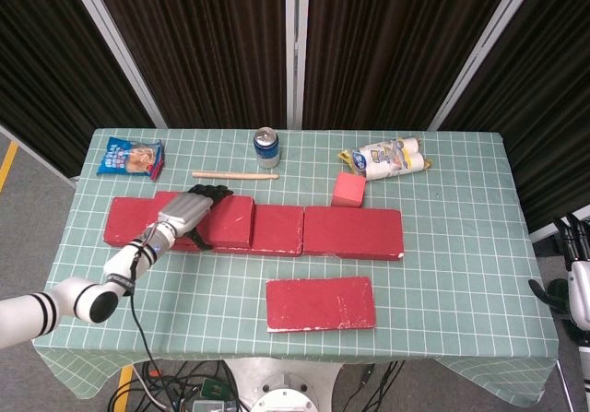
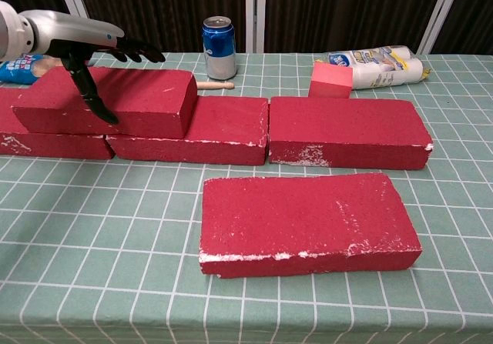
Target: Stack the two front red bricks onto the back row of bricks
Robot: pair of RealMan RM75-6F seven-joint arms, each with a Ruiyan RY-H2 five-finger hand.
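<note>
Covering the bench: the table (image 1: pixel 461 246) wore a green gridded cloth; all places below are given relative to the back row.
Back row: back row of bricks (image 1: pixel 350 231) (image 2: pixel 350 131) ran left to right across the middle of the table, bricks end to end and touching.
Front brick: front red brick (image 1: pixel 320 302) (image 2: pixel 306 222) lay flat on the cloth in front of the back row, toward its right half, apart from it.
Stacked brick: stacked red brick (image 1: pixel 221 218) (image 2: pixel 115 101) sat on top of the back row's left portion, straddling a joint between two bricks.
Left hand: left hand (image 1: pixel 187 214) (image 2: pixel 85 42) was above the stacked red brick; fingers spread and reaching over its far top edge, thumb hanging down across its near face. In the chest view the fingers were lifted off the top surface; nothing was held, fingers apart.
Right hand: right hand (image 1: pixel 578 274) was at the far right beyond the table edge, well apart from the back row; only partly visible, so its fingers could not be read.
Pink cube: pink cube (image 1: pixel 348 190) (image 2: pixel 331 80) stood just behind the back row, right of centre.
Wipes pack: white pack (image 1: pixel 387 159) (image 2: pixel 375 57) lay behind the pink cube.
Snack bag: blue snack bag (image 1: pixel 130 157) lay behind the row's left end.
Can: blue can (image 1: pixel 266 147) (image 2: pixel 219 47) stood upright behind the row's middle.
Stick: wooden stick (image 1: pixel 235 175) lay between the can and the row.
</note>
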